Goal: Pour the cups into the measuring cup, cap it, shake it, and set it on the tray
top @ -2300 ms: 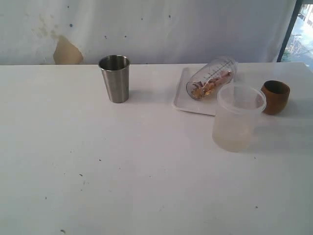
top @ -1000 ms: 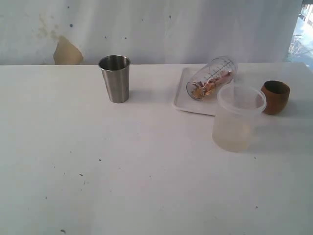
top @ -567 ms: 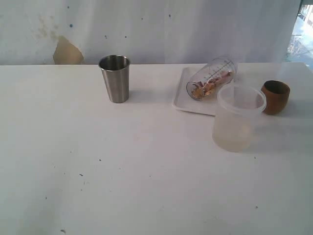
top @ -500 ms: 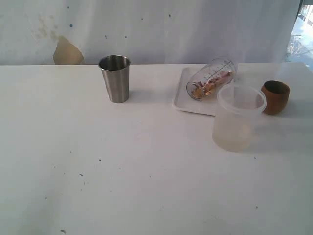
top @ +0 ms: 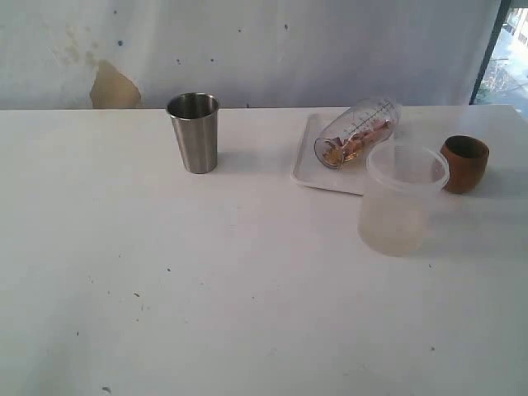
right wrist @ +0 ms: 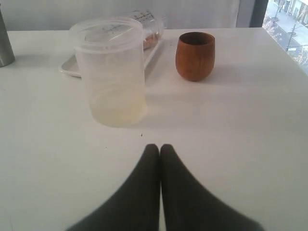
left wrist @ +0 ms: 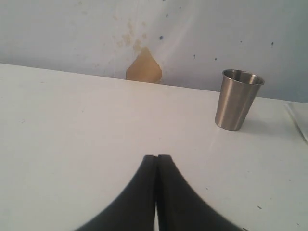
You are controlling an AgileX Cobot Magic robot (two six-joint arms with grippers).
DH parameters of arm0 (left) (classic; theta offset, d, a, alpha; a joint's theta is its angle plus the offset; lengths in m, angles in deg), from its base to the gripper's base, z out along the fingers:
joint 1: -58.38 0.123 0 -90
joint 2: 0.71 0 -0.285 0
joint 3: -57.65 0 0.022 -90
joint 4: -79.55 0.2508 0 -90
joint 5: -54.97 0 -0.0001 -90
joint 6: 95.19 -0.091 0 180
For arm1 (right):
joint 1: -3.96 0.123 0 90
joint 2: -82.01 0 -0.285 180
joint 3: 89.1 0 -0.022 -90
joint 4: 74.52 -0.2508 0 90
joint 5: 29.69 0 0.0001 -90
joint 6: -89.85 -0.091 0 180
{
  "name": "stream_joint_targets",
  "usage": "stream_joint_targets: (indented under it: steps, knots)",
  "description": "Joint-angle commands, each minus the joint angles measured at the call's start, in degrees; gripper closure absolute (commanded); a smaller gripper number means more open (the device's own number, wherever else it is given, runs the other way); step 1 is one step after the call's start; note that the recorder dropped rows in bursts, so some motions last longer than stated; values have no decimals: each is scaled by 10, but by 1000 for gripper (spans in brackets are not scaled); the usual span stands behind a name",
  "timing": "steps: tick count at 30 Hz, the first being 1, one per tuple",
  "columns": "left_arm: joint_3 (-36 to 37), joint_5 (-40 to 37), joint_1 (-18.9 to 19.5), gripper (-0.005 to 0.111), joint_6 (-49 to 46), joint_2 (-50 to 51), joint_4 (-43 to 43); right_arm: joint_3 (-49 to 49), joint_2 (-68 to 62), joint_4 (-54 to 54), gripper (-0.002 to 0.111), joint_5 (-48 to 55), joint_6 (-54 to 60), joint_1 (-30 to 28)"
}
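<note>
- Table (top: 247, 289), white and broad, carries everything; neither arm shows over it in the exterior view, which suggests both are drawn back to their own edges.
- Frosted plastic container (top: 403, 198) stands upright in front of the tray and partly hides its near corner. It is no part of the task and looks merely parked there.
- Tray (top: 307, 165), shallow and white, lies towards the back, between the steel tumbler and the wooden cup.
- Measuring cup (top: 356, 132) lies on its side on the tray, scale uppermost, with brownish pieces gathered inside. None have spilled, so it is probably capped, though the cap itself cannot be made out. Resting here, the task's last step looks done.
- Steel tumbler (top: 194, 132) stands upright well to the left of the tray, mouth up, likely emptied and set aside.
- Wooden cup (top: 464, 163) stands upright just right of the container, and its inside looks bare in the right wrist view.
- Left gripper (left wrist: 157, 159) hovers high over bare table with its fingers pressed together and nothing between them.
- Right gripper (right wrist: 160, 148) likewise has its fingers together, empty, short of the container.
</note>
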Motion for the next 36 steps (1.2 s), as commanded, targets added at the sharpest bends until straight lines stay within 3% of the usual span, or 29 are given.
stream_joint_targets:
  steps: [1,24,28,33,34,36]
  knots:
    - [2,7,1,107,8,-3,4,1,2,3,108,-5,-1,-1]
    - [2,16,1,107,8,-3,5,1,2,36,108,-37,12,-1]
    - [2,16,1,107,8,-3,7,1,2,31,108,-196,-1,-1]
    - [2,16,1,107,8,-3,7,1,2,16,108,-576,-103,-1]
    - [2,16,1,107,8,-3,7,1,2,-3,108,-604,-99,-1]
    - [2,16,1,107,8,-3,7,-98,-17,-142,108,-455,-37,-1]
